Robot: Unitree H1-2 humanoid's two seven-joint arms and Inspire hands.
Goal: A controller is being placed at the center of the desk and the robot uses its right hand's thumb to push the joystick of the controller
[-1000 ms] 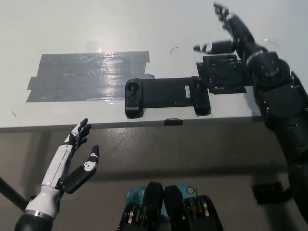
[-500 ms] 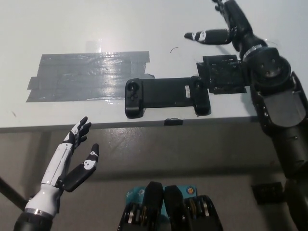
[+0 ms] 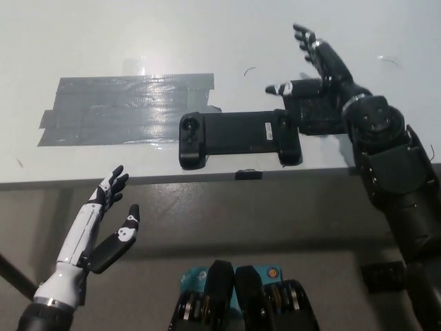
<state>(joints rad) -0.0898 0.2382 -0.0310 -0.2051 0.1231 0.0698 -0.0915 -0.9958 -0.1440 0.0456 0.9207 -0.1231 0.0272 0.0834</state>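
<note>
A black controller point(image 3: 238, 137) lies flat near the desk's front edge, with a joystick point(image 3: 190, 127) on its left grip and another point(image 3: 281, 121) on its right grip. My black right hand point(image 3: 318, 67) hovers open just behind the controller's right end, fingers spread, thumb pointing left above the right grip. I cannot tell whether the thumb touches anything. My white left hand point(image 3: 110, 224) rests open below the desk edge at the lower left.
A large patch of grey tape point(image 3: 124, 108) covers the desk point(image 3: 207, 34) left of the controller. A black square pad point(image 3: 318, 110) lies under my right wrist. A small black clip point(image 3: 248, 174) sits on the desk's front edge.
My right hand has come down and leftward toward the controller's right end. The thumb now sits lower, close above the right grip. The left hand has barely moved.
</note>
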